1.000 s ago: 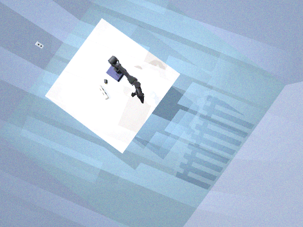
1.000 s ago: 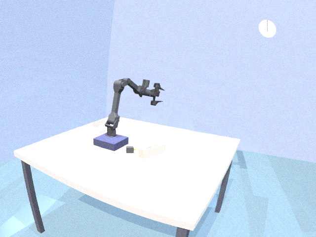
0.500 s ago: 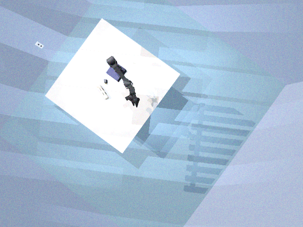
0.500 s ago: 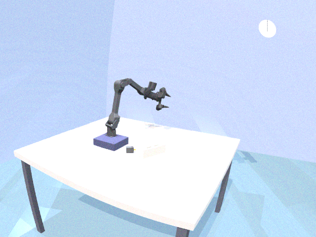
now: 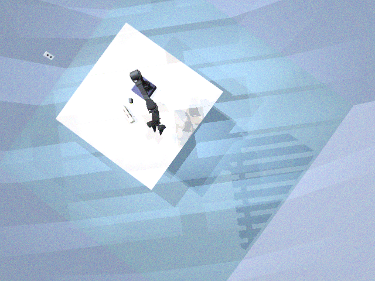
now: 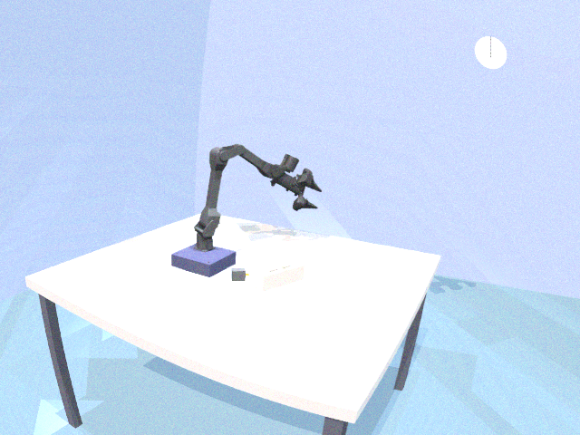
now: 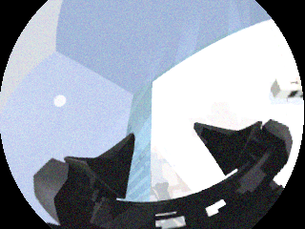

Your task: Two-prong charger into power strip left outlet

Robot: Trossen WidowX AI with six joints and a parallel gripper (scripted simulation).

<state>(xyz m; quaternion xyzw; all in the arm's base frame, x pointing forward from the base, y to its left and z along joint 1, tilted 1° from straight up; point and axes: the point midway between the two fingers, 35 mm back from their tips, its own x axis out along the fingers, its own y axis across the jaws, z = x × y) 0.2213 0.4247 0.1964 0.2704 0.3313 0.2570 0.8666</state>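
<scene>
The charger [image 5: 130, 100] [image 6: 238, 275] is a small dark grey block lying on the table between the arm's base and the power strip. A yellow prong end shows on its side facing the strip in the exterior view. The power strip [image 5: 130, 117] [image 6: 284, 276] is a long off-white block on the table; dark outlet marks show on it in the top view. Part of it shows at the right edge of the wrist view [image 7: 282, 90]. My gripper [image 5: 157, 133] [image 6: 320, 198] [image 7: 164, 130] is open and empty, high above the table and away from both the charger and the strip.
The blue base block [image 5: 138, 91] [image 6: 203, 260] carries the arm, close beside the charger. The white table [image 5: 91, 99] [image 6: 281, 346] has its edges in view. A wall outlet plate [image 5: 48, 55] and a round white disc [image 6: 490, 52] [image 7: 59, 100] are well off the table.
</scene>
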